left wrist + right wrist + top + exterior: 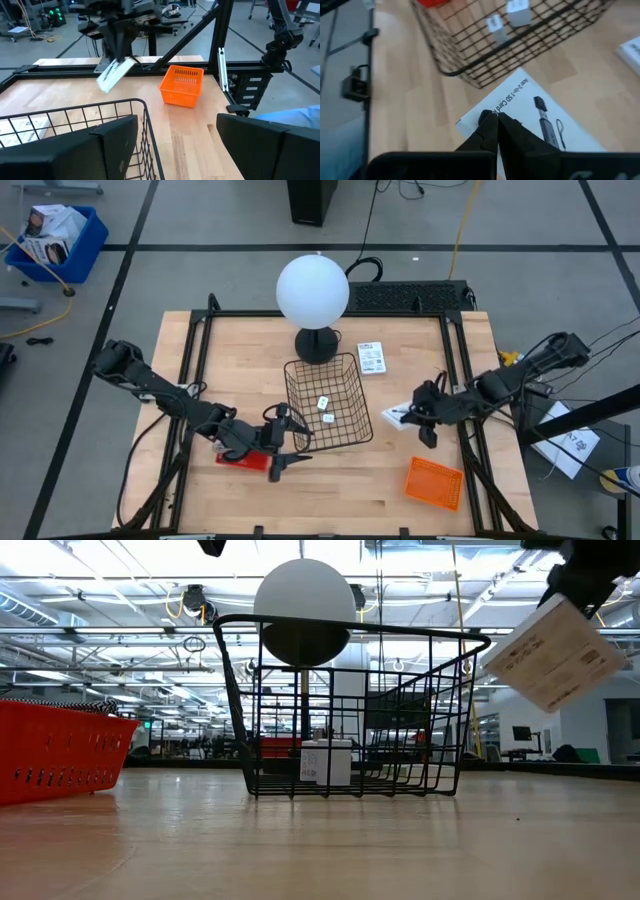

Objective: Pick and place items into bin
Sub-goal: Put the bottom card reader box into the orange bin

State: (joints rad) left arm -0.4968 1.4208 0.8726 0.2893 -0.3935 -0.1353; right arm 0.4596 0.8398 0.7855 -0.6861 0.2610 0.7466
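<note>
Packet (pixel 397 416) first, seen from the high view: it's pinched in the right gripper (pixel 412 415), just off the right side of the wire bin (pixel 327 402), up off the table (pixel 420 375). A second packet (pixel 371 357) lies flat on the wood near the bin's far right corner. Two tiny white blocks (pixel 325 409) sit inside the bin already. The left gripper (pixel 283 439) is at the bin's near-left corner with its jaws spread wide and nothing between them, right over a red tray (pixel 243 460). An orange basket (pixel 434 482) sits toward the front right, and a lamp (pixel 313 292) with a white globe stands behind the bin.

Low view: the bin (pixel 352 710) is dead centre with a white block (pixel 327 762) on its floor. The held packet (pixel 554 652) hangs tilted in the air to the bin's right, clamped at its top edge by the right gripper (pixel 580 582). The red tray (pixel 58 747) is off to the left.

Left wrist view: its own fingers (pixel 101 143) stand far apart over the bin rim (pixel 75 107). Across the table the packet (pixel 114 75) dangles from the other arm, with the orange basket (pixel 182 86) nearby.

Right wrist view: jaws closed tight on the packet (pixel 540 122), which has a printed stick-shaped gadget on it. The bin (pixel 490 40) lies just beyond, blocks (pixel 517 12) inside.
</note>
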